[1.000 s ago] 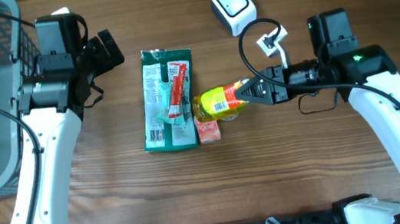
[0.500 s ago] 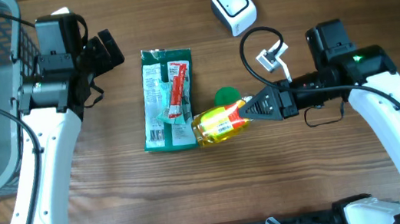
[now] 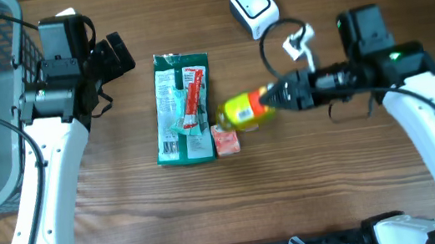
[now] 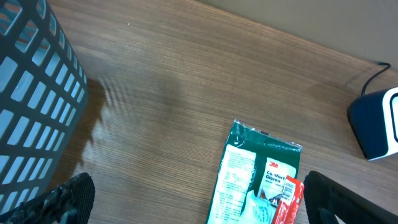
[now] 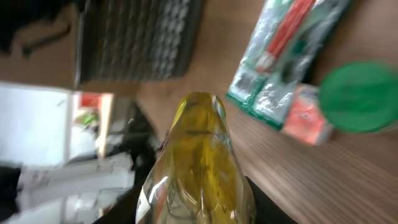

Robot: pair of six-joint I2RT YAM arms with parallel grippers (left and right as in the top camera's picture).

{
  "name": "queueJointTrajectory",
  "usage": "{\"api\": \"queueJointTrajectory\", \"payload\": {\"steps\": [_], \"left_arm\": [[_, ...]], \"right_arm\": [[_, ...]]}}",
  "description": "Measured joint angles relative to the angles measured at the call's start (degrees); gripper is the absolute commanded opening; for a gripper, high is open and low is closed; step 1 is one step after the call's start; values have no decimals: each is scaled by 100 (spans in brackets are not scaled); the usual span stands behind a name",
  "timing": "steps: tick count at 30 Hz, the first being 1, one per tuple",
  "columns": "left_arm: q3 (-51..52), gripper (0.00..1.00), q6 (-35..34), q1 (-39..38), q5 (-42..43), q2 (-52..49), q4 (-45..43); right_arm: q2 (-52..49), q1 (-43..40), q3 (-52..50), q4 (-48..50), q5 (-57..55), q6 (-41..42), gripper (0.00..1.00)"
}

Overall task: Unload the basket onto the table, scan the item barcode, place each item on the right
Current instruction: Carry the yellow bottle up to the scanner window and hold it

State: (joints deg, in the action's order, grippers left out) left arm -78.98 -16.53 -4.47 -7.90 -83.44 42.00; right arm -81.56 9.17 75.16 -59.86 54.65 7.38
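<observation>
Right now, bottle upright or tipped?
Tipped. The bottle points sideways from the right tool, its whole length showing from overhead.

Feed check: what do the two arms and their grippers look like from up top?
The left arm and right arm have white curved links and black joint housings. The left gripper and right gripper are black. Black cables loop off both; a white connector and a green light mark the right.
</observation>
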Motion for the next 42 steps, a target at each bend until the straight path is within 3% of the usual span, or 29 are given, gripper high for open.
{"api": "queueJointTrajectory", "payload": {"steps": [9,19,25,31,42], "left_arm": [[0,100,2,0,0,-2,2],[0,100,0,0,0,-2,2],[0,100,2,0,0,-2,0],[0,100,2,0,-2,-2,0],[0,100,2,0,0,-2,0]], "right_arm": [[-138,247,2920,-907,-2472,584,6],[-1108,1556,3237,157,-6067,245,8],[-2249,2173,3235,1458,-8074,-702,7],[-3504,2422,3230,3051,-9827,-2319,7],[-4878,2444,3215,4975,-11538,-4809,5]]}}
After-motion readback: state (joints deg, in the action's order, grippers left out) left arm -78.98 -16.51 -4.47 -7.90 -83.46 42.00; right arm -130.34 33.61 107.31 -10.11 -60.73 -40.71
